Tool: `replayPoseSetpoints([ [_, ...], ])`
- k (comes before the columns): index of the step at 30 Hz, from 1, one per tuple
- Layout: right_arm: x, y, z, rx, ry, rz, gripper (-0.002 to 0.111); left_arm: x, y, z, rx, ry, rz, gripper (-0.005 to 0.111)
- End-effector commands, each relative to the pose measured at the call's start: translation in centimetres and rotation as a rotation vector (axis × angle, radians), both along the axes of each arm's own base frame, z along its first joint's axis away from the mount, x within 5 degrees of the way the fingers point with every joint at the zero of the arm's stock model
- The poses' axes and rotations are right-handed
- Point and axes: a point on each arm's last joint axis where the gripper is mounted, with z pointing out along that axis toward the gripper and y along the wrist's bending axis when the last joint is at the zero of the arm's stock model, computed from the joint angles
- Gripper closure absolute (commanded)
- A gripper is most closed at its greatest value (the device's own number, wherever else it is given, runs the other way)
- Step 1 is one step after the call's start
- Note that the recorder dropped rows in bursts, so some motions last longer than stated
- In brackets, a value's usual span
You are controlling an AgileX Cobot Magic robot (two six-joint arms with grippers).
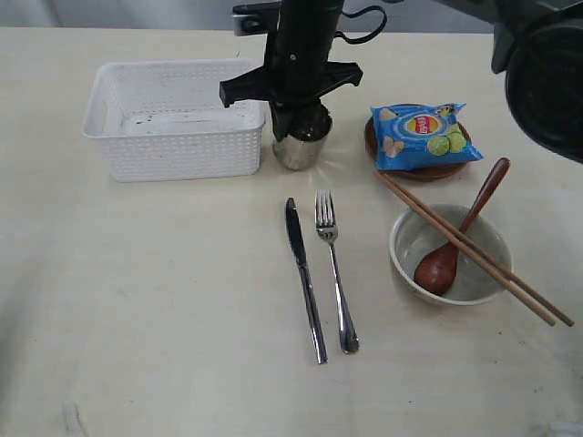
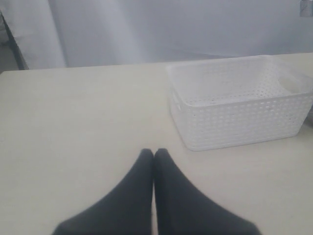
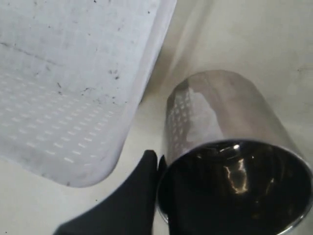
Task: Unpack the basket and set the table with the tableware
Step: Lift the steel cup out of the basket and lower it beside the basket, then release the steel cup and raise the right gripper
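Because the steel cup (image 1: 299,150) is thin-walled, rigid and polished, it should be light to carry but slippery, and a pinch across its rim looks like the sound way to take it. It should not dent or break, though it could swing or slide if the pinch loosens.

That is the hold the right gripper (image 1: 301,123) has. In the right wrist view one dark finger lies against the outside of the wall at the rim, and the other seems to be inside, so the pincer is pinching the cup's wall. The cup stands upright at the far middle of the table (image 1: 137,319), just beside the right end of the basket (image 1: 178,146), which appears emptied.

The left gripper (image 2: 154,156) hangs over bare table to the left of the basket, its jaws pressed together on nothing.

Nearer, knife (image 1: 305,282) and fork (image 1: 335,273) lie side by side. To the right, spoon (image 1: 465,228) and chopsticks (image 1: 474,250) rest on the bowl (image 1: 396,246), and a chip bag (image 1: 421,135) covers the plate (image 1: 428,171).
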Motion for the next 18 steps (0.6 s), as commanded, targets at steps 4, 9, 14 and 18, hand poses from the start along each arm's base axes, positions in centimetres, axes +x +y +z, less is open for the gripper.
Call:
replayPoseSetpoints([
  [4, 0.2, -0.2, 0.1, -0.013, -0.017, 0.016, 0.098, 0.0, 0.0, 0.0, -0.002, -0.011, -0.008, 0.107],
  [9, 0.2, -0.2, 0.1, -0.013, -0.017, 0.016, 0.060, 0.0, 0.0, 0.0, -0.002, -0.011, -0.008, 0.107],
  [14, 0.3, -0.2, 0.4, -0.006, -0.027, 0.016, 0.054, 0.0, 0.0, 0.0, -0.002, -0.011, -0.008, 0.107],
  [18, 0.8, 0.1, 2.3, 0.029, -0.080, 0.011, 0.054, 0.0, 0.0, 0.0, -0.002, -0.011, -0.008, 0.107],
])
